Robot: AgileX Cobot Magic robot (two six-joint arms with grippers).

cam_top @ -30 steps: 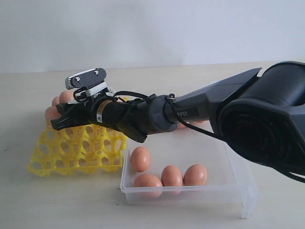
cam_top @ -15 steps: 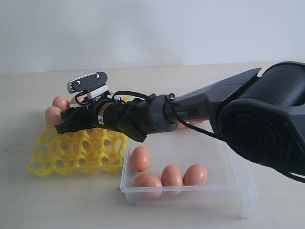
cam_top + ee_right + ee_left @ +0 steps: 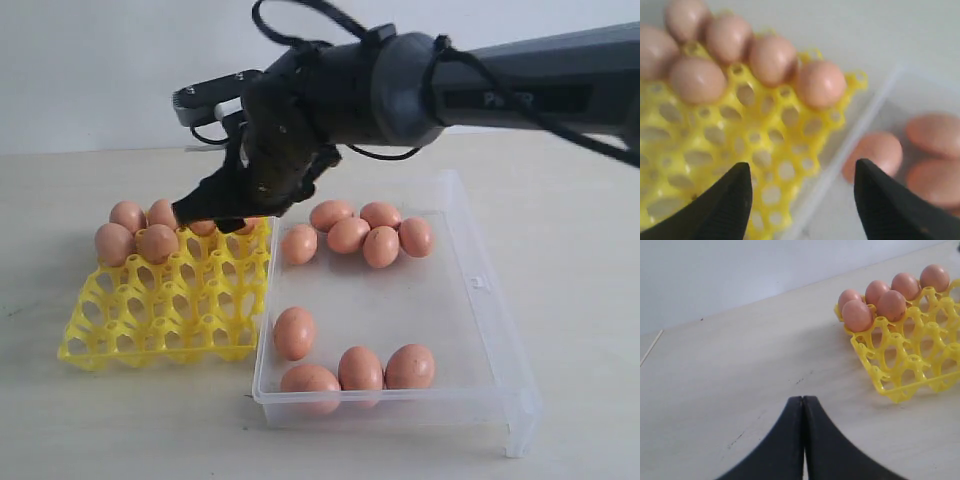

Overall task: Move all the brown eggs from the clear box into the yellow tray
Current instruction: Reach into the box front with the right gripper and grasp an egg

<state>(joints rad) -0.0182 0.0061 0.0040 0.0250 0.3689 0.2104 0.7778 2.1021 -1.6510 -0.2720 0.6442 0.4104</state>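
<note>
The yellow tray (image 3: 150, 320) lies at the left and holds several brown eggs (image 3: 157, 243) in its back rows. Touching its right side is the clear box (image 3: 470, 300), with a cluster of eggs (image 3: 381, 246) at the back and several (image 3: 360, 369) along the front wall. My right gripper (image 3: 213, 213) hangs open and empty above the tray's back right corner. In the right wrist view, that gripper (image 3: 802, 167) spans the tray (image 3: 765, 145) edge and the box wall, with a tray egg (image 3: 821, 83) ahead. My left gripper (image 3: 803, 399) is shut and empty over bare table, away from the tray (image 3: 910, 365).
The pale tabletop (image 3: 100, 420) extends around tray and box. A small latch tab (image 3: 479, 282) sits on the box's right side. The right arm (image 3: 480, 85) reaches across above the box's back half. A plain wall (image 3: 100, 70) stands behind.
The right arm has risen and swung right, from low over the tray's back row to above its back right corner. More eggs in the tray and the box's back now show.
</note>
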